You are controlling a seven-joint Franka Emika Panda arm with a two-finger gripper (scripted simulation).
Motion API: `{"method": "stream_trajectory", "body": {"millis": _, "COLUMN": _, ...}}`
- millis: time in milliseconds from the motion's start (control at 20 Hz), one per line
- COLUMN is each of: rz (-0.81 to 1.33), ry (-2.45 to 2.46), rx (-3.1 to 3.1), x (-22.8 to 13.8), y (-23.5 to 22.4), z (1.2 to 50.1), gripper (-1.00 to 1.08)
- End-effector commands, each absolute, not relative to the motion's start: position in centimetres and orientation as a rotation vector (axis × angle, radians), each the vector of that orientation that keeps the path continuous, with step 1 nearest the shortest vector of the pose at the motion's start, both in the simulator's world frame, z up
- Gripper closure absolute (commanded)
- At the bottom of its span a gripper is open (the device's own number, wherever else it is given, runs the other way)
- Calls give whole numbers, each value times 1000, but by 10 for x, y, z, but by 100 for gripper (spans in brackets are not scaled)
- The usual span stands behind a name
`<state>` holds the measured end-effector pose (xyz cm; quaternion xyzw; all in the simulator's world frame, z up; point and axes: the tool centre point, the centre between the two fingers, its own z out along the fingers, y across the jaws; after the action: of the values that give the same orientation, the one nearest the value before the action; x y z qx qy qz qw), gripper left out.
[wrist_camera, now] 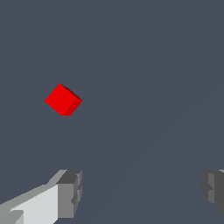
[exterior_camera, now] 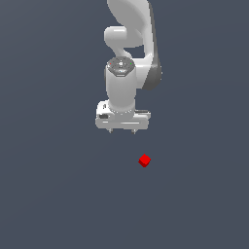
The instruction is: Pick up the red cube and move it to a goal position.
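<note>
1. Hung over the plain dark grey-blue surface [exterior_camera: 53, 194]: a white arm [exterior_camera: 129, 29], pointing downward, wrist section upright above the hand.
2. Carried at its lower end a white gripper [exterior_camera: 122, 131], two short fingertips poking out beneath the wide white palm bar.
3. Stood spread wide, those jaws, with bare surface showing between them in the wrist view; held nothing.
4. Seen in the wrist view as one pale finger [wrist_camera: 65, 194] with a grey ribbed pad, and a second grey pad [wrist_camera: 213, 190] cut off at the picture's edge, gripper [wrist_camera: 140, 192] centre over bare ground.
5. Lay on the surface the red cube [exterior_camera: 144, 160], tiny, bright, unmarked, much smaller than the hand.
6. Sat below the gripper in the exterior view and a little toward the exterior view's right, roughly under the fingertip on that side, well clear of both tips.
7. Turned cornerwise to both cameras, showing as a small diamond rather than a square.
8. Appeared in the wrist view as the red cube [wrist_camera: 63, 99], one bright top face and darker side faces, apart from both fingers and outside the gap between them.
9. Touched by nothing; rested alone.
10. Could not tell from either view how high the fingertips hung above the surface.
</note>
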<state>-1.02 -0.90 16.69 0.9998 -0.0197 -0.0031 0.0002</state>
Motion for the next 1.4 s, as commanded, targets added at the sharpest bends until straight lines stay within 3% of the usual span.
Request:
{"method": "stream_trajectory", "body": {"millis": 0, "rz": -10, "ry": -62, "rx": 3141, "x": -10, "y": -9, "z": 167, "gripper": -92}}
{"method": "stream_trajectory", "body": {"millis": 650, "rz": -9, "ry": -202, "rx": 3134, "x": -7, "y": 7, "z": 148, "gripper": -92}}
{"method": "stream_trajectory", "body": {"millis": 1350, "rz": -4, "ry": -638, "rx": 3075, "x": 15, "y": 55, "z": 88, "gripper": -92}}
